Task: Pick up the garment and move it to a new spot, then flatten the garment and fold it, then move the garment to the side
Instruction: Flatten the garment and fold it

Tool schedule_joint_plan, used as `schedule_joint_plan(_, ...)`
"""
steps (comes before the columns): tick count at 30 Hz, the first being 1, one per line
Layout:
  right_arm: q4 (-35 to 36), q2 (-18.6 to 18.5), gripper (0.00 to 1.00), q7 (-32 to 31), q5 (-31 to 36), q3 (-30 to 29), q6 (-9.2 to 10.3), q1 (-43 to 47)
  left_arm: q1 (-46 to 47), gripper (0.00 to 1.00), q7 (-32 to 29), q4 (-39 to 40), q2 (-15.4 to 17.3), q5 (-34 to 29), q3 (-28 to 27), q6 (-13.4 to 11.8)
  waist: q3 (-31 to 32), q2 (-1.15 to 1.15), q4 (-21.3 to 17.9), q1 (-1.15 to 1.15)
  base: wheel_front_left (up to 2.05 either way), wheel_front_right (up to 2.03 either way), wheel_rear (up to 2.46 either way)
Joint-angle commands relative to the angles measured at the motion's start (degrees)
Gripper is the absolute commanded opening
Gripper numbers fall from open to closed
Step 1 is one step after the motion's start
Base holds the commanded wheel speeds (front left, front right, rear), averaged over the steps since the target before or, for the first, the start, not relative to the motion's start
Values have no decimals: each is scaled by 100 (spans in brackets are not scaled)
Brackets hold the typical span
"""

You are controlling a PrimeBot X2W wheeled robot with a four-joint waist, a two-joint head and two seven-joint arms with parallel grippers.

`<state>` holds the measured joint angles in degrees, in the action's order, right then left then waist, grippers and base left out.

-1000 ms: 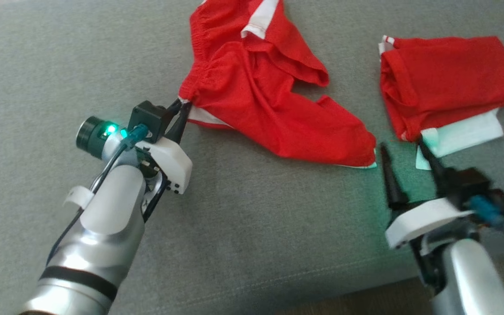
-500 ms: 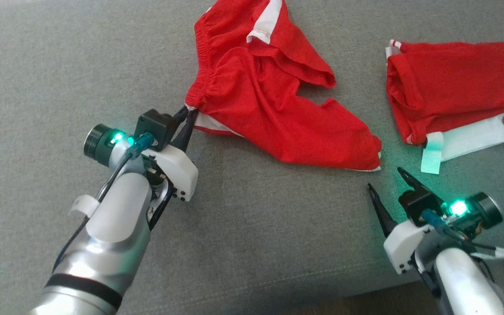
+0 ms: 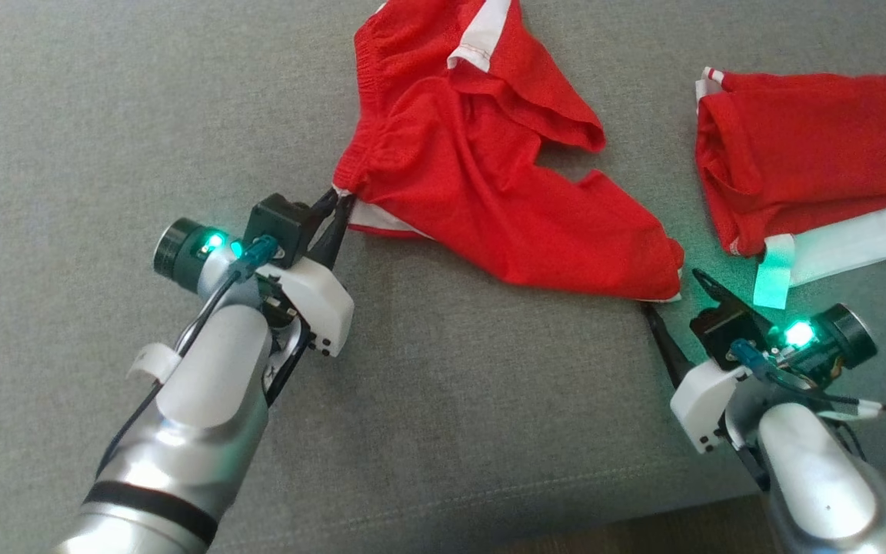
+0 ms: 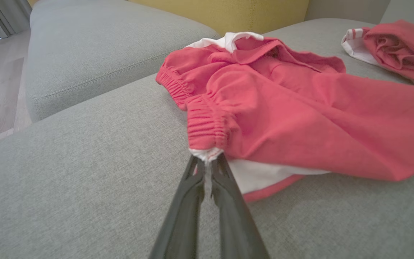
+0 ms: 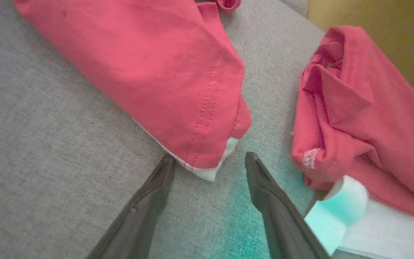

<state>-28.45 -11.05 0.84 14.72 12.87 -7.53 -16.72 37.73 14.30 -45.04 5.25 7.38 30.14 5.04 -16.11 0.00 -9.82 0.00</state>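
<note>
Pinching shorts point(image 3: 489, 208) waistband corner w/ L gripper point(image 3: 339, 201)

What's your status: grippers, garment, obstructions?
Left gripper shut on waistband corner of crumpled red fabric shorts. Right gripper open, shorts' leg hem corner between its fingers, ungripped. Folded red garment lies apart, to the right, not blocking.

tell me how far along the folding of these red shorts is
Done: one folded red garment lies at the right of the sofa cushion. In hand: the left gripper is shut on the waistband corner of the crumpled shorts, and the right gripper is open around a leg hem corner, not yet gripping. Left: flattening, folding and moving them aside.
</note>
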Motion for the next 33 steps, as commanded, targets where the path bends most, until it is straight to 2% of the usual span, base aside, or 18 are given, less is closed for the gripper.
schedule_joint_plan(1, 46, -55, 75, 20, 50, 139, 4, -81, 221, 0, 70, 148, 90, 23, -153, -27, -3, 0, 3, 0, 0, 0, 0)
schedule_joint_plan(3, -40, -48, 12, 14, 26, 170, 4, -116, 239, 0, 70, 140, 88, 27, -148, -27, -7, 0, 8, 0, 0, 0, 0)
schedule_joint_plan(4, -82, -49, 0, 4, 13, 190, 4, -133, 246, 0, 70, 135, 89, 29, -147, -27, -7, 0, 8, 0, 0, 0, 0)
schedule_joint_plan(12, -211, -106, 0, -27, -132, 290, 4, -180, 235, 0, 70, 89, 104, 54, -147, -40, 78, 0, -10, 0, 0, 0, 0)
schedule_joint_plan(17, 6, -219, 0, -78, -483, 432, 4, -214, 142, 0, 70, 122, 161, 58, -146, -48, 249, 0, 23, 0, 0, 0, 0)
schedule_joint_plan(23, 729, -660, 0, -547, -1547, 705, 4, -505, 53, 0, 70, 255, 322, 34, -159, -71, 610, 0, 126, 0, 0, 0, 0)
schedule_joint_plan(24, 729, -660, 0, -547, -1547, 705, 4, -505, 53, 0, 70, 255, 322, 34, -159, -71, 610, 0, 126, 0, 0, 0, 0)
schedule_joint_plan(29, 1451, -1135, 0, -1218, -2747, 988, 4, -898, 30, 0, 70, 454, 441, 19, -161, -77, 990, 0, 240, 0, 0, 0, 0)
schedule_joint_plan(33, 1771, -1425, 0, -1627, -3529, 1042, 4, -1330, 16, 0, 70, 708, 519, 9, -162, -92, 1298, 0, 334, 0, 0, 0, 0)
